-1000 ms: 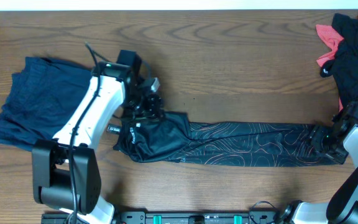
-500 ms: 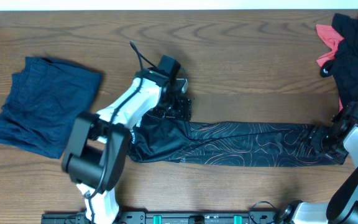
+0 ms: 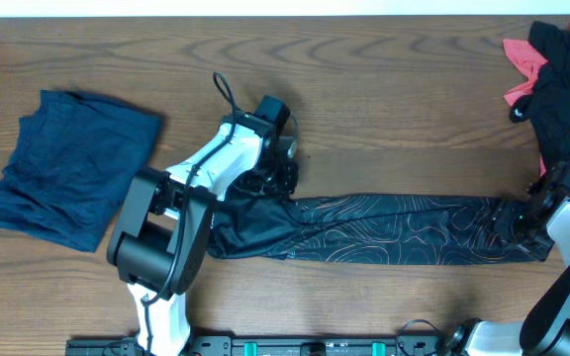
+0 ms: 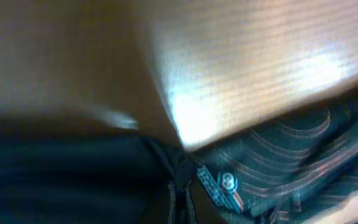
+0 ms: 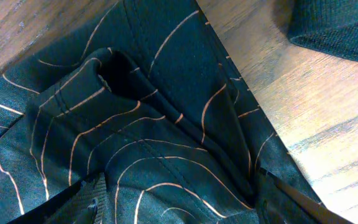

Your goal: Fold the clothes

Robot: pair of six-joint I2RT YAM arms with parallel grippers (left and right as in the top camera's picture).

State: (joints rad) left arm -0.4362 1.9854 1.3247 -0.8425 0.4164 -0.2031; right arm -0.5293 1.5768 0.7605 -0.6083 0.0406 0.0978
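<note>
A thin black jersey (image 3: pixel 394 229), traced with fine pale contour lines, lies as a long narrow band across the lower middle of the grained wooden table (image 3: pixel 394 109). The left gripper (image 3: pixel 277 180) sits at its bunched left end, but the blurred wrist view hides its grip. At the right end, the right gripper (image 3: pixel 516 220) straddles creased cloth with its fingers (image 5: pixel 87 200) apart; I cannot tell whether it is clamped. A rumpled navy garment (image 3: pixel 67 168) lies farther left, and a black and coral heap (image 3: pixel 562 89) is in the upper right corner.

The jersey (image 3: pixel 394 229) is black with pale orange contour lines.
</note>
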